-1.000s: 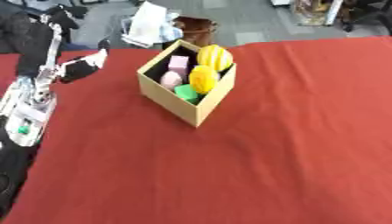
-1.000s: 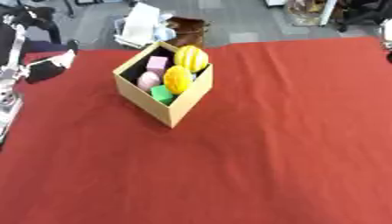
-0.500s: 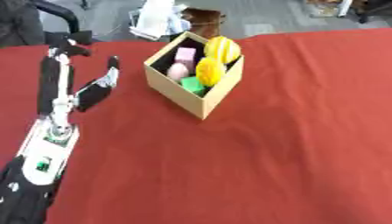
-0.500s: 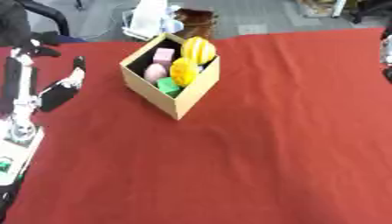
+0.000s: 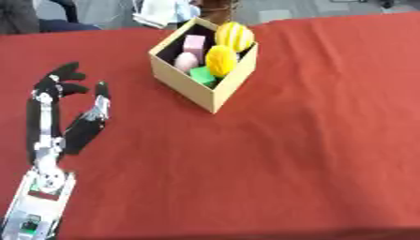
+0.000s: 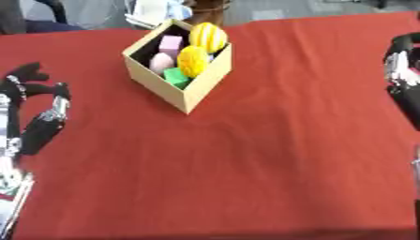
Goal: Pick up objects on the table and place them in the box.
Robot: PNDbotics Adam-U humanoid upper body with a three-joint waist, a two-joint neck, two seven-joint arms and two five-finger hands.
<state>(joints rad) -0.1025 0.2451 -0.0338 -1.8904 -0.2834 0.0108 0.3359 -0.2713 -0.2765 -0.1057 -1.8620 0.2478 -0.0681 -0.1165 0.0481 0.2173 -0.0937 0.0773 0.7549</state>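
Box [image 5: 215, 79]: open cardboard, stands on red-covered bench [image 5: 311, 140], far-centre, turned corner-on to the camera. Contents seen: yellow-striped ball [image 5: 234, 35] at far side, plain yellow ball [image 5: 221, 59] beside it, pink block [image 5: 194, 44], pale pink egg-shaped item [image 5: 186, 61], green block [image 5: 201, 74] near the front wall. No loose objects are seen on the red cloth; task judged approx. complete, w/ only a retreat or check left.

Left hand [image 5: 62, 101]: at bench left, well apart from box, fingers part-bent toward the thumb, nothing held. Right hand [image 6: 403, 65]: only partly in view at right edge of right eye view; finger state cannot be told.

Step in hand, judged: hands to be kept clear of box. Left arm is best withdrawn along its own side, w/o sweeping toward the box corner, since a knock could shift or tip it. Striped ball sits proud of the rim; could roll out if box is jolted.

Writing/brands: none legible on box or objects.
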